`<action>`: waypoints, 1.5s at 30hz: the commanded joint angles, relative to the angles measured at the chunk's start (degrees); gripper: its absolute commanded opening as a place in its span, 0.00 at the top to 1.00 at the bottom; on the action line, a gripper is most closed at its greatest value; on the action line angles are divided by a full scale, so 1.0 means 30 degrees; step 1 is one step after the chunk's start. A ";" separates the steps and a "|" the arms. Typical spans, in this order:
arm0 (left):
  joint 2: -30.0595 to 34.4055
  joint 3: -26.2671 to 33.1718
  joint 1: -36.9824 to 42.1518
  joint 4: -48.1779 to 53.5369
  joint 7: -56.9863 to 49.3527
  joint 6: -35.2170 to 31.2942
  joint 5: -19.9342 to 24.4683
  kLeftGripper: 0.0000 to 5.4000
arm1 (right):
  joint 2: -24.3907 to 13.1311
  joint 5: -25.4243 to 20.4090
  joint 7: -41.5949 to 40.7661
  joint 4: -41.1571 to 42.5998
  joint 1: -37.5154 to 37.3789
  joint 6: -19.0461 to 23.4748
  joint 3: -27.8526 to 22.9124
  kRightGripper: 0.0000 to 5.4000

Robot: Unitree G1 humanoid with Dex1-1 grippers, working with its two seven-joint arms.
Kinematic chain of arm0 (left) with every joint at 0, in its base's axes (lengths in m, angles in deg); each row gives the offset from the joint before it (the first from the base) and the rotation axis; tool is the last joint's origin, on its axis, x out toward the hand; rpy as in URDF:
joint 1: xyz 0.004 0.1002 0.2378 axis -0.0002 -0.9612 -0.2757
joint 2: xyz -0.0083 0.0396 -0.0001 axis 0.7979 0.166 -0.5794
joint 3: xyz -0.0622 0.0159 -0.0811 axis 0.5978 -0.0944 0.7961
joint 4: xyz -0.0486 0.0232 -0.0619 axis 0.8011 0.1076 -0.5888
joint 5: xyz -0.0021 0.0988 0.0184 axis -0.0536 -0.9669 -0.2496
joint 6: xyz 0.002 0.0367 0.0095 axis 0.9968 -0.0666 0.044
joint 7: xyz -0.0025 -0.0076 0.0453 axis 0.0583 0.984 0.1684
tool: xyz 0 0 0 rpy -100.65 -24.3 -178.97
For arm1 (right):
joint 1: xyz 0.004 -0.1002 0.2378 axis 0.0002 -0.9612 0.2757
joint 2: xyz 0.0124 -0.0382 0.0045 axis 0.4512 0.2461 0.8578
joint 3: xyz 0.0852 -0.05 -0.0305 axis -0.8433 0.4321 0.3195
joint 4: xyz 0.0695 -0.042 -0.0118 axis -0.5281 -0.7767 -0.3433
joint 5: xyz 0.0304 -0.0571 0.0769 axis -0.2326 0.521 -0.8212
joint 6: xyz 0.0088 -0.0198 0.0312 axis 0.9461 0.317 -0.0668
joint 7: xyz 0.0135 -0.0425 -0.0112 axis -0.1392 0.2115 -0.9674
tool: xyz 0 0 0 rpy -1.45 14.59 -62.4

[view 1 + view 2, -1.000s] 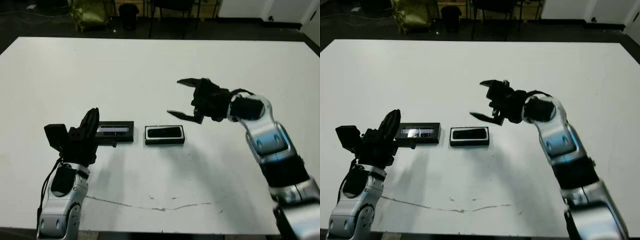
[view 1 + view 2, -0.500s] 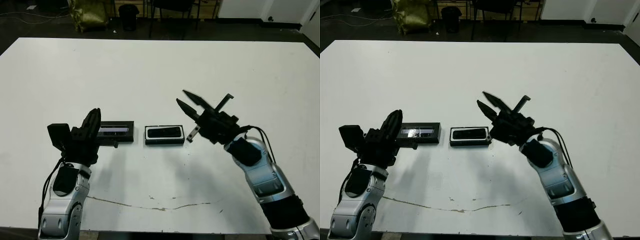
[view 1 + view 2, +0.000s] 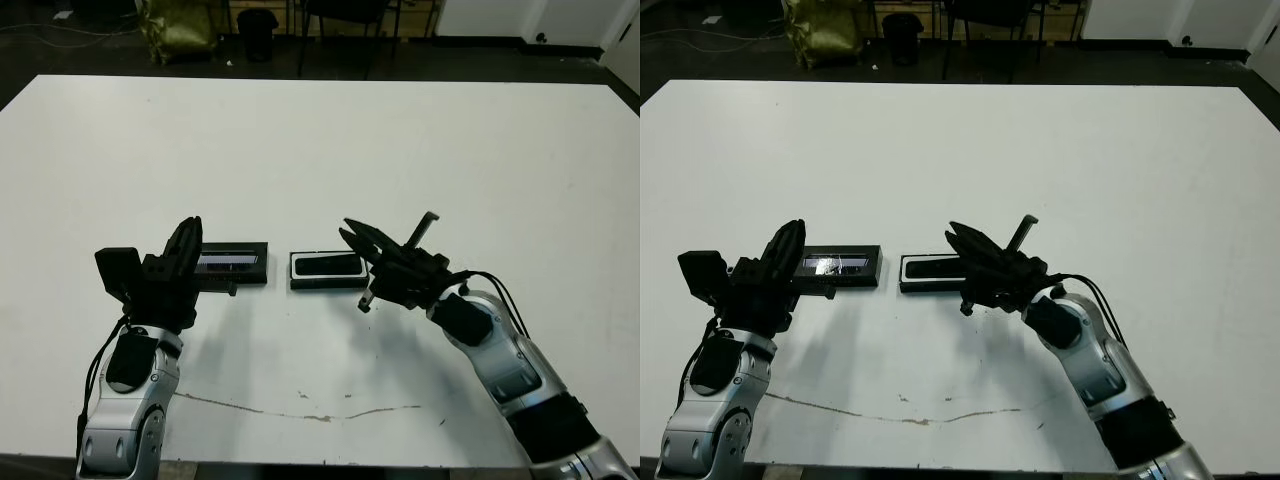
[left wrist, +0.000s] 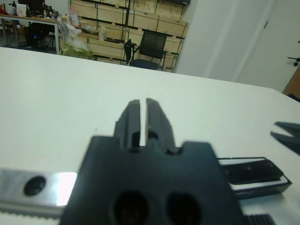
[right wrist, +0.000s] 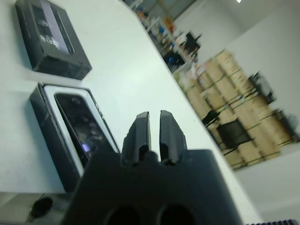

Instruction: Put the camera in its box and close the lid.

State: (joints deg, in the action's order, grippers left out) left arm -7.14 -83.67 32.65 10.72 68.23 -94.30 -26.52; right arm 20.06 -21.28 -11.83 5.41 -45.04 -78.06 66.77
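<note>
Grippers first: the right gripper [image 3: 385, 262] hovers just beside the right end of the box [image 3: 329, 270], and its own wrist view shows the two fingers [image 5: 139, 132] standing nearly together with a narrow slit between them and nothing clamped. The left gripper [image 3: 184, 252] sits at the left end of the lid [image 3: 233, 264], fingers [image 4: 133, 118] likewise almost closed on nothing; the lid lies just beyond them, not held. The camera [image 5: 80, 126] already rests inside the box, glossy face up, framed by the white lining, but it still sits tilted, so the insertion step is not yet complete and the lid step remains. Box and lid lie side by side with a small gap, in the near half of the table [image 3: 320, 140], left of centre, well away from its edges. To close well, the left gripper should open wide enough to span the lid across its short sides, grip it level, lift it clear, and lower it square over the box. The right gripper should either withdraw or steady the right end of the box, since a light box is likely to slide under an off-centre push. Check that the camera sits flat before pressing down.
</note>
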 commanded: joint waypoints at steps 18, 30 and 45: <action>0.0048 0.0072 -0.0314 -0.0008 -0.0184 -0.0408 -0.0024 1.00 | 0.1131 -0.4931 -0.3831 0.4233 -0.0944 1.2751 -0.0442 1.00; 0.0009 0.0147 -0.0361 -0.0370 0.0130 0.0068 0.0151 1.00 | 0.0046 -0.6130 -0.3840 0.5038 -0.1650 1.3672 -0.0806 1.00; 0.0039 0.0100 -0.0296 -0.0433 0.0214 0.0036 0.0067 1.00 | 0.0208 -0.9809 -0.2033 0.8156 -0.1103 1.2458 -0.6480 1.00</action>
State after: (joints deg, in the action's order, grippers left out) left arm -7.15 -83.66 32.37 10.41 68.88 -93.58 -26.43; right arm 21.32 -49.59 -18.60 28.93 -48.08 -41.09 49.00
